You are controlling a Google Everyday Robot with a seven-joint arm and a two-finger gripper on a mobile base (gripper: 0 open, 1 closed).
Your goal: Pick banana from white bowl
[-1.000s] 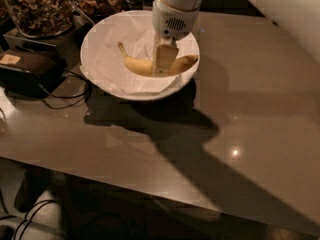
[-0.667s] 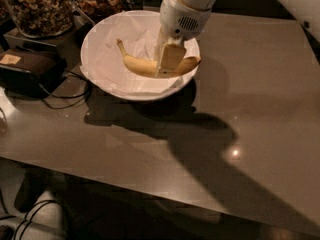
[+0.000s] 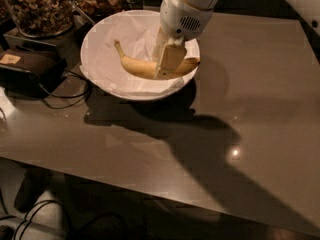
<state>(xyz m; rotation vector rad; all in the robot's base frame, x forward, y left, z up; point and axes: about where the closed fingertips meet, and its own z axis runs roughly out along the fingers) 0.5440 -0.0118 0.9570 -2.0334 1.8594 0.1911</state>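
In the last second the pincer rose only slightly; it and the white wrist housing above it moved a little to the right; the pincer stayed low inside the white bowl, across the right half of the banana. The banana had shifted a little with the pincer, over the crumpled white paper, with its stem toward the back left and its other end near the right rim; so you could judge that the lift had just begun. The pincer seemed to hold the banana.

For room: the bowl stood at the back left of the brown surface; a black box with cables lay just beside its left rim; glass jars of nuts stood close behind. Toward the right I saw only bare surface; straight up, then right, looked the safer way for you; the right rim was near the banana's end and could catch it.
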